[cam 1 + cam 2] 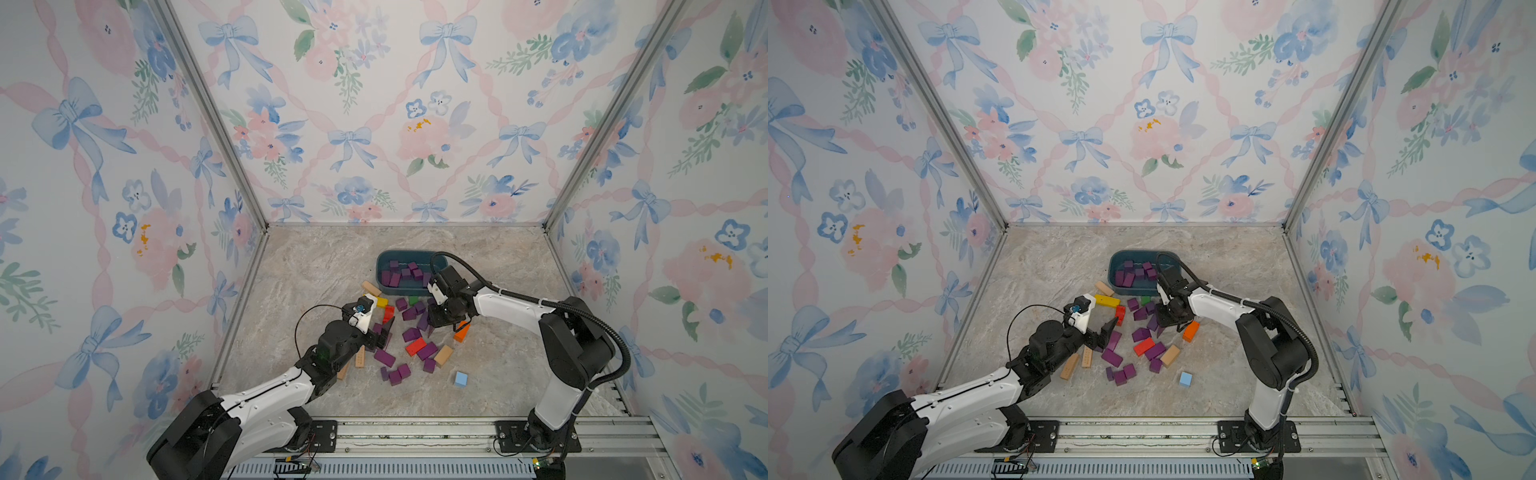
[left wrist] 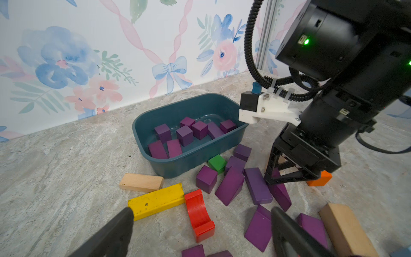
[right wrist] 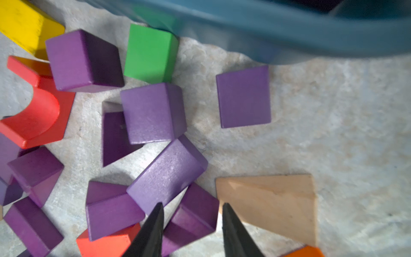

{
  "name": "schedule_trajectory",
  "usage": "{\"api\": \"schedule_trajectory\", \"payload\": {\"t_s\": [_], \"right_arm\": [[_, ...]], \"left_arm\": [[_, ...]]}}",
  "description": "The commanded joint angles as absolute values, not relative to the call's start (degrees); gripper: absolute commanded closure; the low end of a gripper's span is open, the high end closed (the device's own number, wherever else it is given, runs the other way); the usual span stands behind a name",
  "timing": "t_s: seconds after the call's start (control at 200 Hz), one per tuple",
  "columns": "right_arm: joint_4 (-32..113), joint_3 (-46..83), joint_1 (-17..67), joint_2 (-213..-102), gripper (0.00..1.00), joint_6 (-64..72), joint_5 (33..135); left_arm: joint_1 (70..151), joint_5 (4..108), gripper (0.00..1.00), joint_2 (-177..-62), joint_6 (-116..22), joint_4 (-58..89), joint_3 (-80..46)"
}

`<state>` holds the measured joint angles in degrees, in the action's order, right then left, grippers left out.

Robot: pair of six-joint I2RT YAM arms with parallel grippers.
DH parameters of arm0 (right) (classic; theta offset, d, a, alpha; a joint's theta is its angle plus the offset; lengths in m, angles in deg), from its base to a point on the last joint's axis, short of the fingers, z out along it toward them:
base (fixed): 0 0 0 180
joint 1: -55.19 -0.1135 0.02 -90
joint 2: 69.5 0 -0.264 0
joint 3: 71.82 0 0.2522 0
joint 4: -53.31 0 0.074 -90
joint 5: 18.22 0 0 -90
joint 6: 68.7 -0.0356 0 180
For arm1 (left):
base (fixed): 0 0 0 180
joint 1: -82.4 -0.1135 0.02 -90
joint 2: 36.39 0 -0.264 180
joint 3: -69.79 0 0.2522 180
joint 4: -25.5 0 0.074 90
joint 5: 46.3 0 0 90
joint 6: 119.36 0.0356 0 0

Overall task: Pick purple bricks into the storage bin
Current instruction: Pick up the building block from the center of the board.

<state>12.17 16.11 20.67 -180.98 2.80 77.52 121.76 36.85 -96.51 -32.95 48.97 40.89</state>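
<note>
Right wrist view has the right claw (image 3: pixel 192 203) straddling a purple brick (image 3: pixel 191 224) on the table (image 3: pixel 333 133) near the storage bin (image 3: pixel 289 33), pinch uncertain; probably light, rigid, smooth, best pinched across flat opposite faces.

Yellow bar (image 2: pixel 156 201) just beside red arch (image 2: pixel 199 214); green cube (image 2: pixel 217 163) nearby; light blue cube (image 1: pixel 461 379) lying well apart.
</note>
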Motion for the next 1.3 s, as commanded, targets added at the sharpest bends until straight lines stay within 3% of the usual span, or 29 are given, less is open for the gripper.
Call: {"api": "schedule_trajectory", "payload": {"t_s": [0.0, 0.44, 0.88, 1.035, 1.295], "right_arm": [[11.95, 17.91, 21.13, -183.19, 0.61, 2.61, 77.69], [5.77, 20.82, 17.81, -184.40, 0.61, 4.50, 69.46], [5.67, 21.84, 17.31, -186.39, 0.62, 2.72, 70.68], [6.24, 21.30, 17.31, -186.22, 0.80, 2.63, 71.09], [4.63, 22.37, 17.42, -184.55, 0.83, 2.77, 70.89]], "left_arm": [[122.04, 35.71, 0.03, -97.09, -32.65, 50.24, 41.26], [122.06, 32.65, 0.03, -96.44, -33.14, 50.24, 41.52], [122.12, 31.00, 0.02, -94.17, -33.16, 50.33, 42.54], [122.05, 30.92, 0.02, -94.16, -33.14, 50.42, 42.60], [122.13, 30.72, 0.02, -94.59, -33.12, 50.56, 42.63]]}}
